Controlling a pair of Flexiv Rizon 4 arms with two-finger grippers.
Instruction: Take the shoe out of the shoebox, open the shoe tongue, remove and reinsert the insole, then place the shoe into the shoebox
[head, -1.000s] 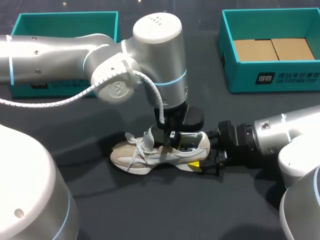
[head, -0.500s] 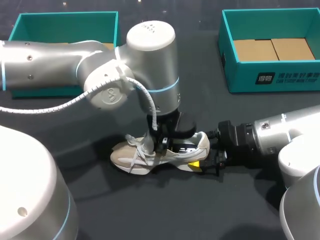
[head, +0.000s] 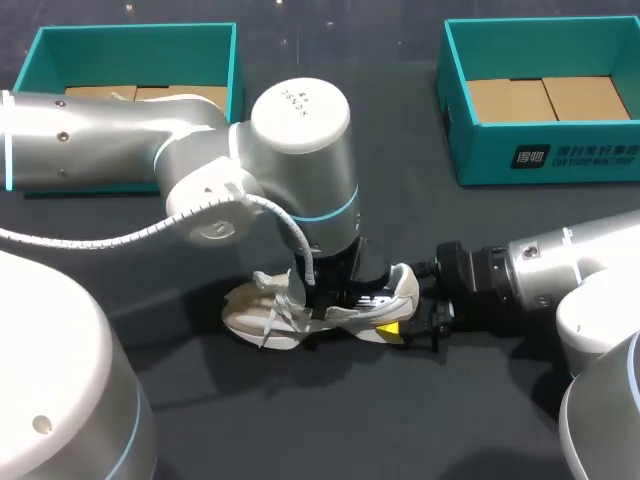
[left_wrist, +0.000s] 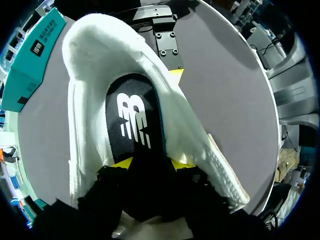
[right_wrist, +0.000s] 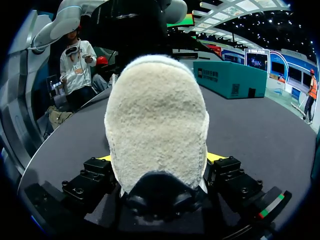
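A beige and white shoe (head: 262, 308) lies on its sole on the dark table, toe to the left. My left gripper (head: 335, 293) reaches down into its opening. In the left wrist view the left gripper (left_wrist: 152, 162) is open, its yellow fingertips (left_wrist: 122, 163) resting apart on the black insole (left_wrist: 132, 120) that lies flat inside the shoe (left_wrist: 85, 75). My right gripper (head: 405, 322) sits at the heel. In the right wrist view the fuzzy heel (right_wrist: 157, 115) fills the right gripper (right_wrist: 160, 157), with a yellow fingertip (right_wrist: 216, 157) against each side.
Two teal boxes with cardboard bottoms stand at the back: one at the left (head: 130, 38), one at the right (head: 540, 160). Dark table shows in front of the shoe and between the boxes.
My left arm has swung left and lower, sinking its gripper deeper into the shoe, and its fingers have parted. The right arm and the shoe have stayed put.
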